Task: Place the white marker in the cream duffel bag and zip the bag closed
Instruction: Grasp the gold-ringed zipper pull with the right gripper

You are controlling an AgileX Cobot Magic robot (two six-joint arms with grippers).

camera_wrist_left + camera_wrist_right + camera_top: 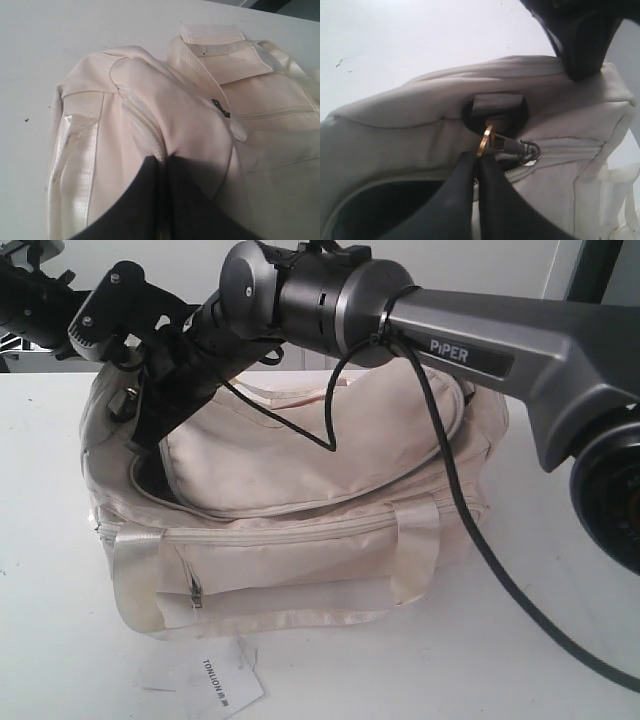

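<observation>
1. The cream duffel bag (300, 550) stood on the white table (60, 640), with a paper tag (225, 682) lying just beside its base.
2. The right gripper (477, 159) extended across the bag to the end on the left of the exterior view.
3. Its jaws were closed on the zipper pull (506, 146) at the gold ring (486, 141), just beside the black strap ring (517, 107).
4. The top flap (300, 455) gaped at that end, exposing a dark interior.
5. The left gripper (165, 165) was closed, pinching a fold of bag fabric beside the zip seam.
</observation>
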